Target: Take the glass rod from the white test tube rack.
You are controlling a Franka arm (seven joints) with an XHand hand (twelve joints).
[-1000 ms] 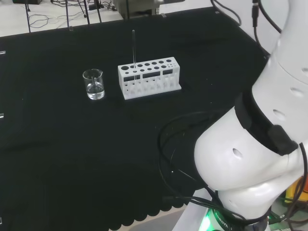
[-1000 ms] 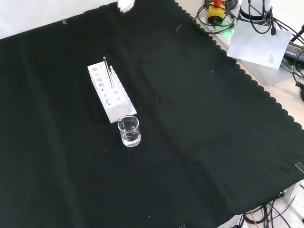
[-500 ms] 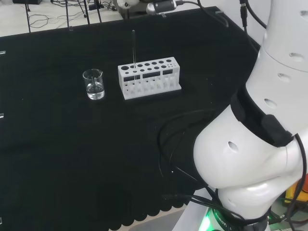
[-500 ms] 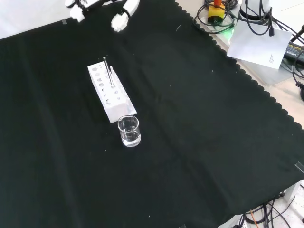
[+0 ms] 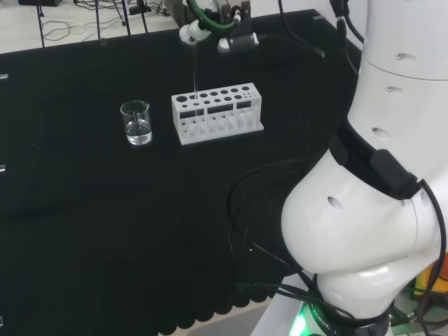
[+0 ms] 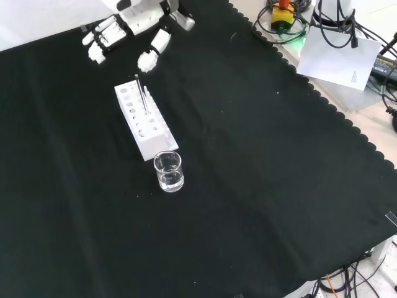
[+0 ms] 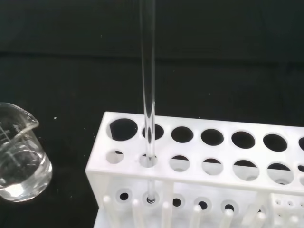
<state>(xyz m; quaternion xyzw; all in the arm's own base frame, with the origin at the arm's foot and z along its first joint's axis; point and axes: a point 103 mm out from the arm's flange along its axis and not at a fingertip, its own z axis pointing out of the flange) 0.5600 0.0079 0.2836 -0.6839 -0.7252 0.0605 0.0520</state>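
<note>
hand (image 5: 224, 28): far up by the cloth's back edge, just over the rod's top
glass rod (image 5: 194, 68): thin, stands straight up in the rack (near its left end)
white test tube rack (image 5: 217, 113): sits on the black cloth (image 5: 105, 224)
beaker (image 5: 136, 122): just left of the rack, some clear liquid inside

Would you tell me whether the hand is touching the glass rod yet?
Apart: the front view shows black cloth between the hand and the glass rod.

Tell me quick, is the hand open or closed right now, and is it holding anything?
Hand: open, fingers relaxed, holding nothing; the rod stands in the rack.
</note>
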